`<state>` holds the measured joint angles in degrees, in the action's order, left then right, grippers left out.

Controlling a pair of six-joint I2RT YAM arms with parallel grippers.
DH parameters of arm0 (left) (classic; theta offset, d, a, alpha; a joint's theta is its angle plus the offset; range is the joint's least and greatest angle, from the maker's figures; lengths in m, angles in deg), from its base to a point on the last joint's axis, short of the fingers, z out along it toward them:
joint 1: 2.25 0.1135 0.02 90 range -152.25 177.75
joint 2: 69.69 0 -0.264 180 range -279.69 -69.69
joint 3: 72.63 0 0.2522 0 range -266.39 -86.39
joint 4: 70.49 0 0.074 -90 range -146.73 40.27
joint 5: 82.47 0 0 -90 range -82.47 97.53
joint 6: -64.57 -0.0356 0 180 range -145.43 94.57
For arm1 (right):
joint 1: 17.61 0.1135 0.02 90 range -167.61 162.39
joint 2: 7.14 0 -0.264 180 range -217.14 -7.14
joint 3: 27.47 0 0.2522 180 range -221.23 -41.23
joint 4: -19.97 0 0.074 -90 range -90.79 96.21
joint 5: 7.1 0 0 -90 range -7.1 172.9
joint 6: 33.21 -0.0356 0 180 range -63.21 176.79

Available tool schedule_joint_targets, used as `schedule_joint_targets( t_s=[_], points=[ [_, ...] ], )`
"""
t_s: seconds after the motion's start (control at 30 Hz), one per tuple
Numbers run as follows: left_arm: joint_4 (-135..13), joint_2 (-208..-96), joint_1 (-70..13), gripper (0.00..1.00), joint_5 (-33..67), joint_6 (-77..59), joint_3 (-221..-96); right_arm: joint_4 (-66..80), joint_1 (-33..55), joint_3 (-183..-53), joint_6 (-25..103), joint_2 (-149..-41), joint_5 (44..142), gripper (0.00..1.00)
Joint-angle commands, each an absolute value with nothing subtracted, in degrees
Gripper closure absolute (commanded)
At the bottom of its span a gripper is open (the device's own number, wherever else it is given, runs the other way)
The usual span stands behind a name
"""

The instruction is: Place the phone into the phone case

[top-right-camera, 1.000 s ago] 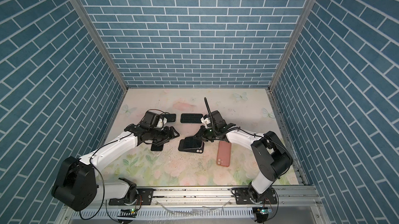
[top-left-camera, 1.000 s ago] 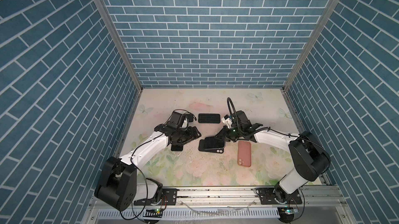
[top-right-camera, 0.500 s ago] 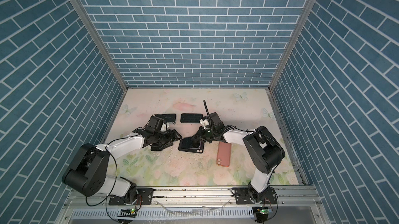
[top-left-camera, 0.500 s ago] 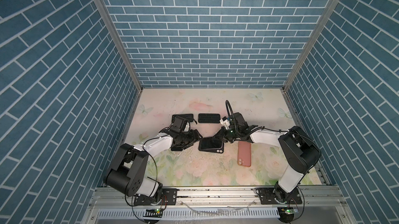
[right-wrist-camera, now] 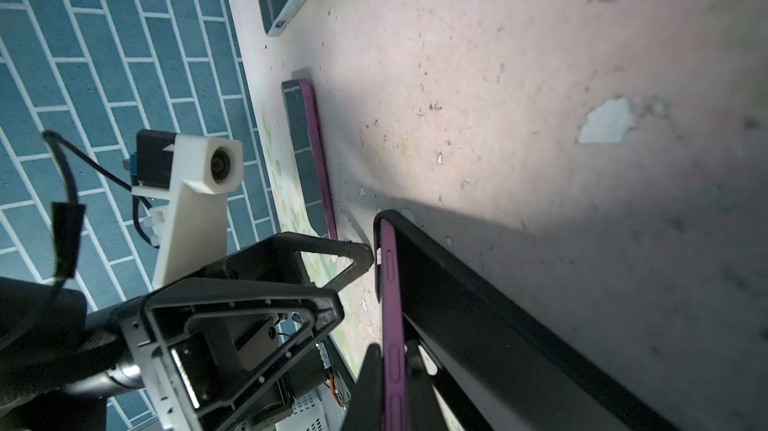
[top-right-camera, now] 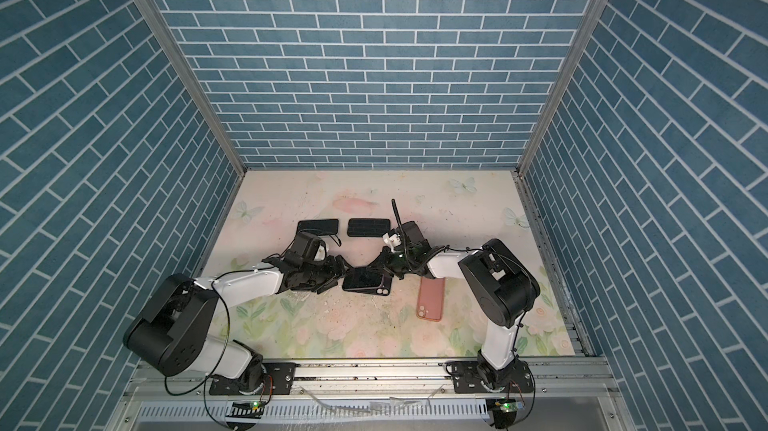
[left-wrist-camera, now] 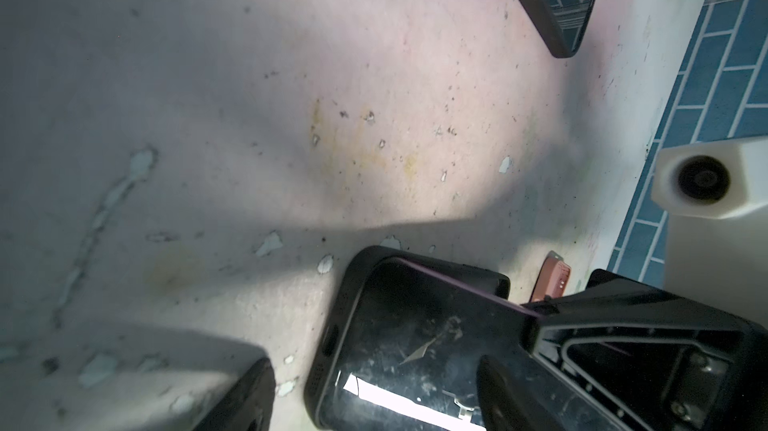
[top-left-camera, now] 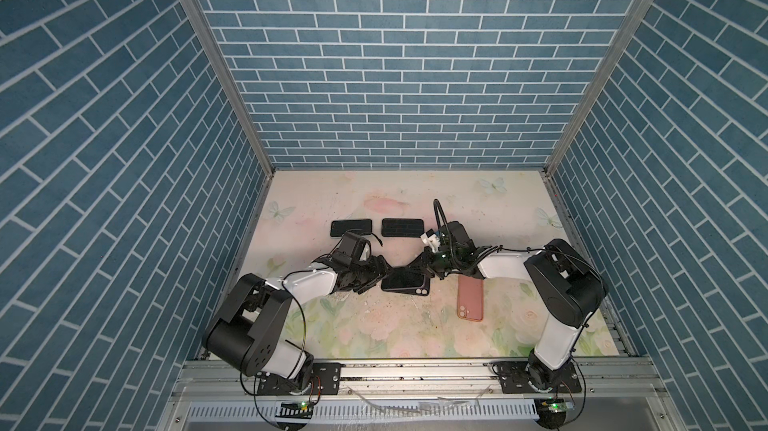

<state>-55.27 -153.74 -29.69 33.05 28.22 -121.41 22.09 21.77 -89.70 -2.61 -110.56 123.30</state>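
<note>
Currently the phone [top-left-camera: 400, 280], purple-edged and screen up, sits tilted and only partly seated in the black phone case [left-wrist-camera: 355, 283], one edge raised above the case wall. The right end effector [top-left-camera: 428, 274] is clamped tight on the phone's edge at one end of the phone case; the left end effector [top-left-camera: 380, 279] stands wide at the opposite end, one fingertip [right-wrist-camera: 365, 258] touching a case corner. On the counter [top-left-camera: 374, 337], a pink case [top-left-camera: 470, 298] lies flat near the phone case on the right arm's side, not touching it. A dark slab [top-left-camera: 351, 228] and a second dark slab [top-left-camera: 402, 227] lie side by side beyond the phone case, away from the arm bases.
</note>
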Motion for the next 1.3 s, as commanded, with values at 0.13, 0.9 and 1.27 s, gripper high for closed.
schedule_joint_targets(
  t_s=[0.13, 0.9, 1.27],
  points=[
    [-55.1, -154.73, -30.4, 0.21, 33.41, 29.91, -119.09, 12.95, 24.16, -88.25, 4.29, -113.54, 112.47, 0.96],
    [-54.18, -154.64, -30.37, 0.22, 33.84, 29.33, -119.69, -1.65, 25.64, -95.67, 13.37, -106.64, 97.88, 0.02],
    [-55.48, -153.4, -30.29, 0.22, 32.91, 30.11, -119.25, -17.01, 25.68, -104.01, 20.56, -99.55, 86.26, 0.01]
  ],
)
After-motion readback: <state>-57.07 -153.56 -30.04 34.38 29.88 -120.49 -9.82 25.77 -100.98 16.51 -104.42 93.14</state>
